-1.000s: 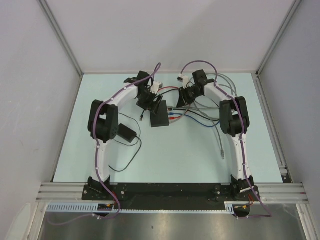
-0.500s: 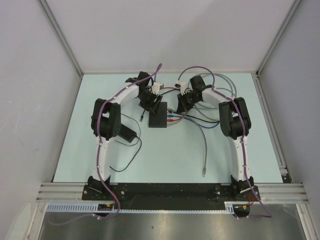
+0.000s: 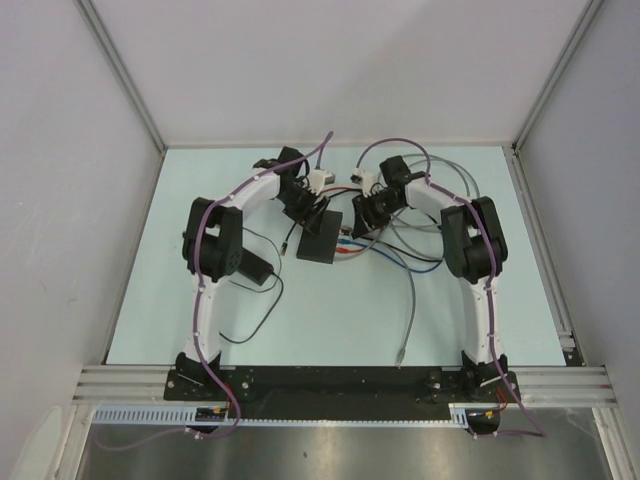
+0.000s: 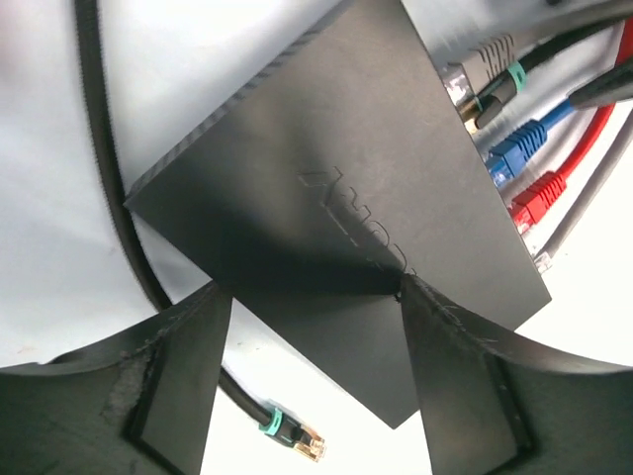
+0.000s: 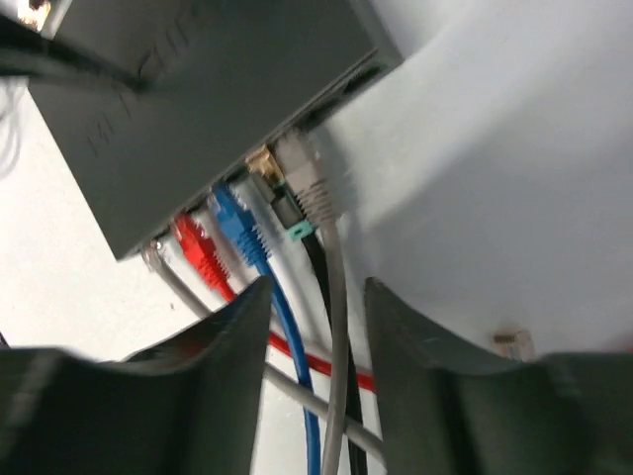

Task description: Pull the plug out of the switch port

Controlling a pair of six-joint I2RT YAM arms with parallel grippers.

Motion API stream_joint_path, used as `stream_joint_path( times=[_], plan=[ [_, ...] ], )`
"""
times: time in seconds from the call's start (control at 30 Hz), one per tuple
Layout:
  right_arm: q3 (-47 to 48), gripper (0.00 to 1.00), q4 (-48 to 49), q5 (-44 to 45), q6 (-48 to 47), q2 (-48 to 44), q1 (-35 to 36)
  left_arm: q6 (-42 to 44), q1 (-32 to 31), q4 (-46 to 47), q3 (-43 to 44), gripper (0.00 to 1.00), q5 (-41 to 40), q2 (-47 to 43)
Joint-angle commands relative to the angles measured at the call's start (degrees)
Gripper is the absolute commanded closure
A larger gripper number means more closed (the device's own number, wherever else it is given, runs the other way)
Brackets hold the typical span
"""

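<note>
The switch (image 3: 320, 238) lies centre-back, ports on its 3 o'clock edge. The right gripper (image 5: 318, 289) is nearer, jaws apart astride the cable, with the grey plug (image 5: 309, 193) at its 9 o'clock. The left gripper (image 4: 312, 297), jaws apart, straddles the switch.

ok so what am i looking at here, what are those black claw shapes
This is a robot: a left arm and a right arm bolted to the near edge of a pale table. The overhead picture comes from a fixed camera above and behind them. The other two come from cameras on the wrists, so the dark shapes at the bottom are each arm's own fingers. The left gripper is open, its tips over a flat black box, the switch. The right gripper is open too, with cables from the switch showing between its fingers; a blue plug and a red plug sit in the switch. Neither seems to grip anything. A black power adapter lies on the table near the left arm.
</note>
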Motion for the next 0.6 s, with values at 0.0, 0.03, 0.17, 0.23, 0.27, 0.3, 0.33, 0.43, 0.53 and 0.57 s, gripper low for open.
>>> stream_joint_path(
  times=[0.0,0.03,0.17,0.23,0.27,0.3,0.33,0.43,0.53,0.57],
  plan=[
    [4.92,0.48,-3.89,-5.47,-0.09,3.62,-1.62,2.46,-1.86,-0.57,0.40,0.25,4.25,-2.74],
    [6.32,0.46,-4.07,-6.81,0.61,4.15,-2.14,2.46,-1.86,-0.57,0.57,0.22,4.08,-4.23],
    [9.58,0.46,-3.29,-10.68,2.20,7.13,-2.67,0.88,-1.77,-1.88,1.36,0.17,3.55,-5.65],
    [11.42,0.47,-2.76,-11.74,3.16,9.15,-2.94,-0.34,-1.68,-3.38,2.32,0.16,3.55,-5.47],
    [12.04,0.48,-2.15,-12.00,4.21,9.86,-3.20,-0.61,-1.68,-3.81,2.51,0.16,3.47,-5.13],
    [12.57,0.48,-1.71,-12.53,4.92,10.47,-3.29,-1.05,-1.60,-4.34,2.77,0.16,3.12,-4.95],
    [12.92,0.49,-1.27,-12.80,5.36,11.61,-3.38,-1.75,-1.42,-4.43,2.95,0.16,2.77,-4.95],
    [14.77,0.52,-0.30,-13.24,6.94,13.64,-3.73,-2.28,-0.98,-4.26,2.95,0.19,1.88,-5.74],
    [15.82,0.54,0.50,-13.68,8.00,14.87,-3.64,-2.55,-0.46,-4.26,3.30,0.25,2.23,-6.09],
    [16.26,0.55,0.67,-13.76,8.00,15.66,-3.64,-2.64,-0.28,-4.35,3.39,0.26,2.41,-5.92]
  ],
)
